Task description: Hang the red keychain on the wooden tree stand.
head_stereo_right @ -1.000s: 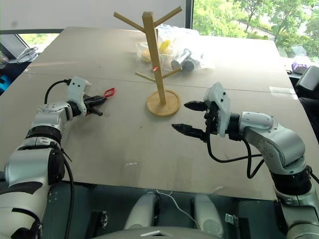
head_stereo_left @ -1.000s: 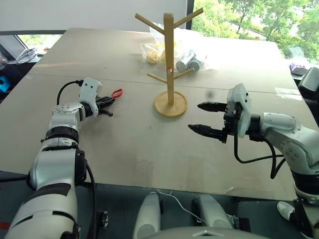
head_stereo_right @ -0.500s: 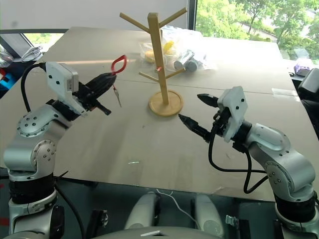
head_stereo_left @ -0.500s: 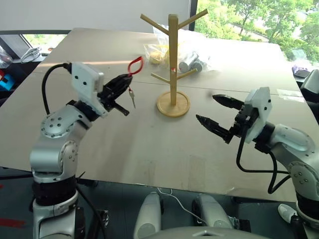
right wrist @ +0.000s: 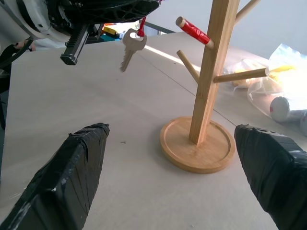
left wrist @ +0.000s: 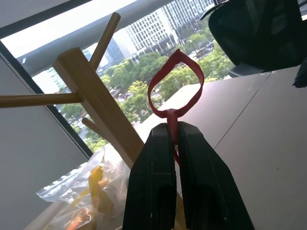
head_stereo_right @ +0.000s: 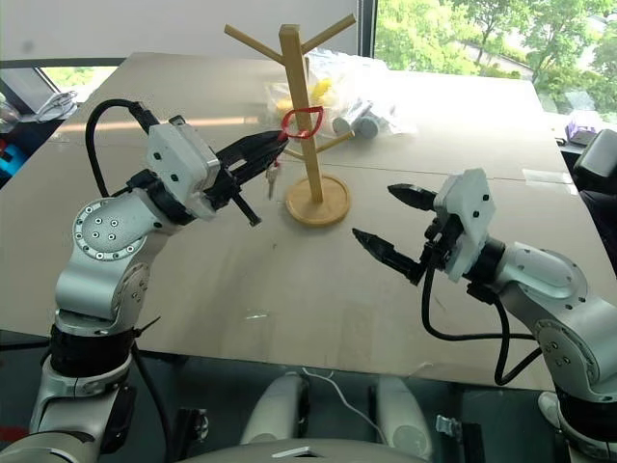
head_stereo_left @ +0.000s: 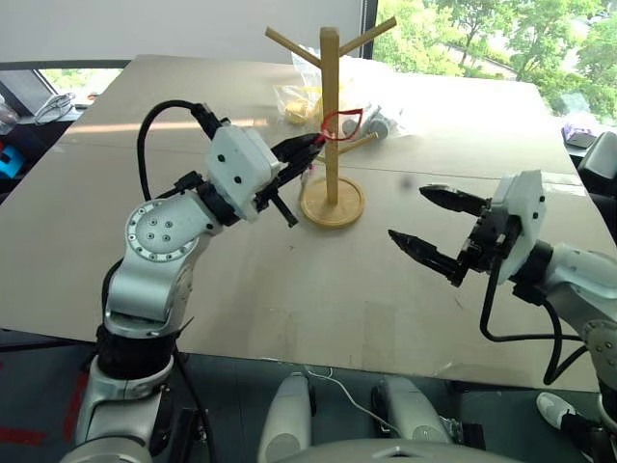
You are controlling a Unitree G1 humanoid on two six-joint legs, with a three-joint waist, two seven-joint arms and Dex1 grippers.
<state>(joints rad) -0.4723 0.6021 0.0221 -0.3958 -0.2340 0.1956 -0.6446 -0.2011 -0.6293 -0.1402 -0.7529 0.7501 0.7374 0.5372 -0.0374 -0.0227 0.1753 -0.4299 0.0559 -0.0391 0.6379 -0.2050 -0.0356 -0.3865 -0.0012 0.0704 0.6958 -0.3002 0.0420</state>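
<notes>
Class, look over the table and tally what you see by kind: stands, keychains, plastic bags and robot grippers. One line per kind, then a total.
Wooden tree stand: 1
Red keychain: 1
Plastic bags: 1 pile; separate bags cannot be told apart
Grippers: 2, left gripper and right gripper
Total: 5

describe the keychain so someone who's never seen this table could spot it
Start at the wooden tree stand mid-table. Just left of its post, the left gripper is shut on the red keychain: a thin red loop, held up beside the post, silvery key dangling below. Nothing else here is a red loop.
</notes>
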